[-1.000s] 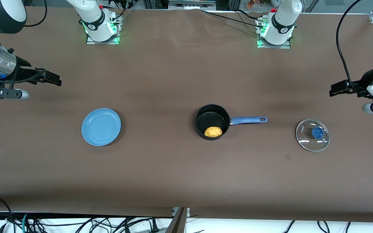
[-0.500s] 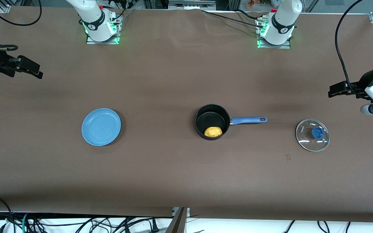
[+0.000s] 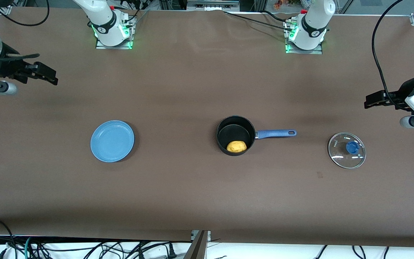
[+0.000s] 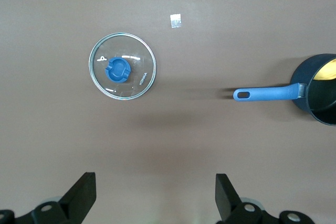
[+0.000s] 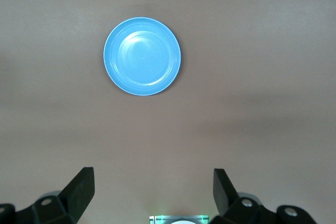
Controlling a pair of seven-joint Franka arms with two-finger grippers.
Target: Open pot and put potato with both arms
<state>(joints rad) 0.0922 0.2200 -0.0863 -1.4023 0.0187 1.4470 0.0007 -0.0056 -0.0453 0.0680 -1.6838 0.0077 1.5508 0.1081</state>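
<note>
The black pot (image 3: 235, 135) stands open mid-table, its blue handle (image 3: 276, 133) pointing toward the left arm's end. The yellow-orange potato (image 3: 236, 146) lies inside it. The glass lid with a blue knob (image 3: 346, 150) lies flat on the table near the left arm's end; it also shows in the left wrist view (image 4: 122, 66), as does the pot (image 4: 317, 95). My left gripper (image 3: 370, 100) is open and empty, up over the table's end above the lid. My right gripper (image 3: 47, 75) is open and empty, high over the right arm's end of the table.
A light-blue plate (image 3: 112, 140) lies empty toward the right arm's end; it also shows in the right wrist view (image 5: 142, 56). A small tape mark (image 3: 320, 175) sits on the brown table cover (image 3: 178, 190). Cables hang at the table's near edge.
My right gripper rose toward the bases and now has shifted slightly back over the table. My left gripper has barely moved. Pot, potato, lid and plate stay put.
</note>
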